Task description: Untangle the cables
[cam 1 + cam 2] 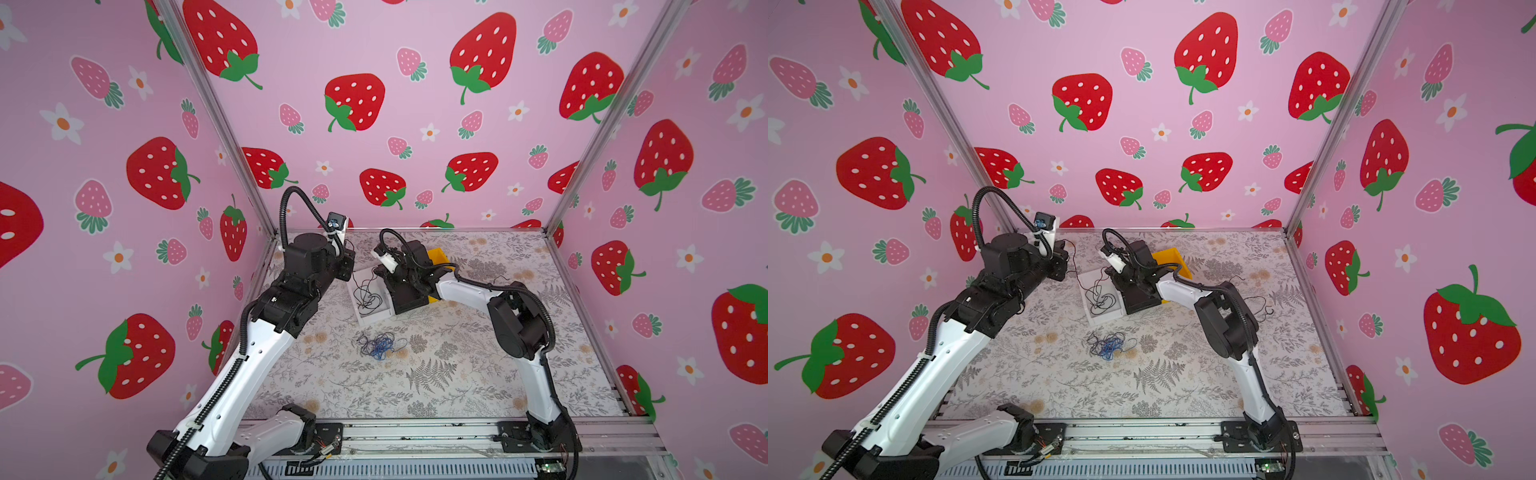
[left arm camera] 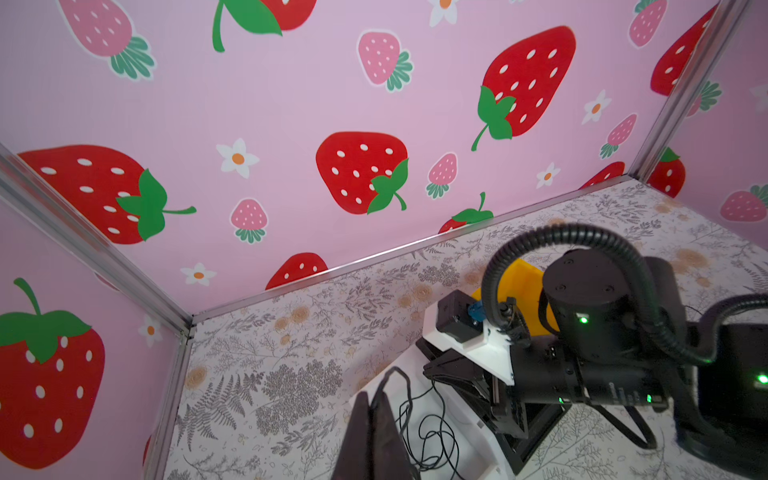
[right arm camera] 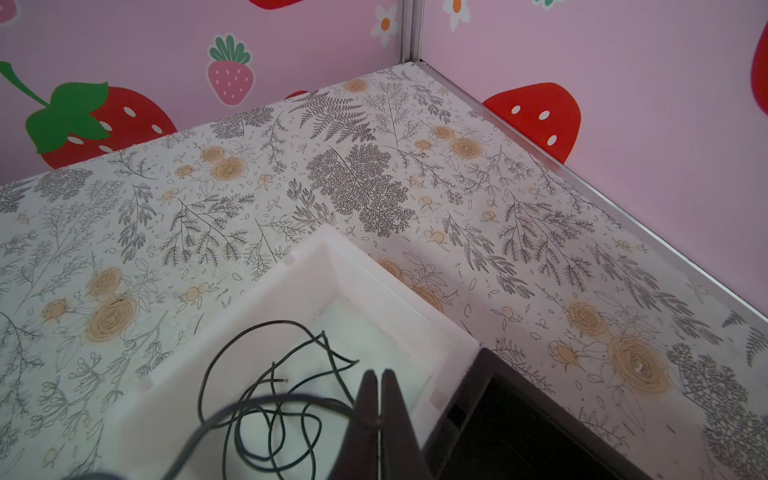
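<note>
The left gripper and the right gripper are pinched shut on one black cable, its loops lying in the white tray. I think they are putting it away. Next they must let go and pick at the other cables, knotted on the table

A robotics lab test cell: strawberry-print wall panels set in aluminium frame posts box in a floral-papered tabletop; the left arm and right arm are bolted to an extruded aluminium rail
</note>
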Motion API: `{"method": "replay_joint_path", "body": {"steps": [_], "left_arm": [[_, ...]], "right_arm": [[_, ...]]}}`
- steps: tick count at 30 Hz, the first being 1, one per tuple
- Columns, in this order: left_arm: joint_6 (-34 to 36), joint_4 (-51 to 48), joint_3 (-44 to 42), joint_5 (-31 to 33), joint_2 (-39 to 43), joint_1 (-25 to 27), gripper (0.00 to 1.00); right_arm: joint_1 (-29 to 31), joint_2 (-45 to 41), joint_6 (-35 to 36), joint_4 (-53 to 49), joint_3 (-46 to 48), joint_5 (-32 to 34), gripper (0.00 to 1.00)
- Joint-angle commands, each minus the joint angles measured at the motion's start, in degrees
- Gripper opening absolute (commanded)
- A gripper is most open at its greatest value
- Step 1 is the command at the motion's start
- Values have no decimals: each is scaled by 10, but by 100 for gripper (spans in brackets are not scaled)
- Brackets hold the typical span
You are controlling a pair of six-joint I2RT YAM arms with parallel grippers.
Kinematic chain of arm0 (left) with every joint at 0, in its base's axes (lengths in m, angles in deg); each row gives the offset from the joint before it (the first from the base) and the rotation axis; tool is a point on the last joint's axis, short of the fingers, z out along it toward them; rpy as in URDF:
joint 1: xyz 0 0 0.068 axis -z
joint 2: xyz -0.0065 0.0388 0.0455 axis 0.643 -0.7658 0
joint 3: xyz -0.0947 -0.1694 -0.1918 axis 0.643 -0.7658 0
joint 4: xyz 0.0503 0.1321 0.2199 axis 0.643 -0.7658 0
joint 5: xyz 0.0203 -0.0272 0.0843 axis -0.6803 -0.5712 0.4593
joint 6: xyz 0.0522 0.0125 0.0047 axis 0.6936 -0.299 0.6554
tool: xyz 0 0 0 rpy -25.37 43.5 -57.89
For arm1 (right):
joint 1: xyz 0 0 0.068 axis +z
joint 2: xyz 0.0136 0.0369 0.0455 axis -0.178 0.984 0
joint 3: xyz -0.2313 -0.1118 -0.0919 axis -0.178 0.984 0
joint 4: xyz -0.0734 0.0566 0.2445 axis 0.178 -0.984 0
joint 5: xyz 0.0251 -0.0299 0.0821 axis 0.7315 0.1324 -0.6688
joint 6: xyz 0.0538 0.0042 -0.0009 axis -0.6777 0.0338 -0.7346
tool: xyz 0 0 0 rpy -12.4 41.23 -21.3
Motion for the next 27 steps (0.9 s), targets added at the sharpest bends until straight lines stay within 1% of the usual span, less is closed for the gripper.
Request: {"method": "replay_joint_path", "body": {"steps": [1, 4, 5, 7, 12, 15, 18, 20, 21, 25, 27], "left_arm": [[-30, 9, -15, 10, 14, -8, 0], [-33, 3, -24, 12, 2, -15, 0], [-34, 4, -27, 12, -3, -17, 0], [-39, 6, -32, 8, -16, -22, 0], [-53, 22, -33, -14, -57, -25, 0], [-53, 29, -26, -16, -88, -27, 0], [-50, 32, -15, -19, -121, -30, 0], [-48, 36, -14, -19, -137, -33, 0], [-50, 37, -14, -20, -142, -35, 0], [-63, 47, -29, -35, -165, -37, 0], [-71, 57, -37, -35, -179, -37, 0]], "right_arm": [[-1, 26, 12, -44, -23, -16, 15], [-1, 24, 14, -41, -25, -32, 33], [-1, 22, 16, -43, -26, -35, 38], [-1, 17, 17, -51, -28, -32, 45], [-3, -10, 19, -73, -22, -11, 51], [-5, -45, 18, -74, -2, -4, 51], [-8, -85, 20, -84, 25, 17, 51], [-11, -115, 24, -96, 47, 27, 55], [-12, -128, 25, -100, 57, 32, 55], [-21, -190, 35, -111, 126, 44, 57], [-27, -204, 41, -137, 138, 57, 57]]}}
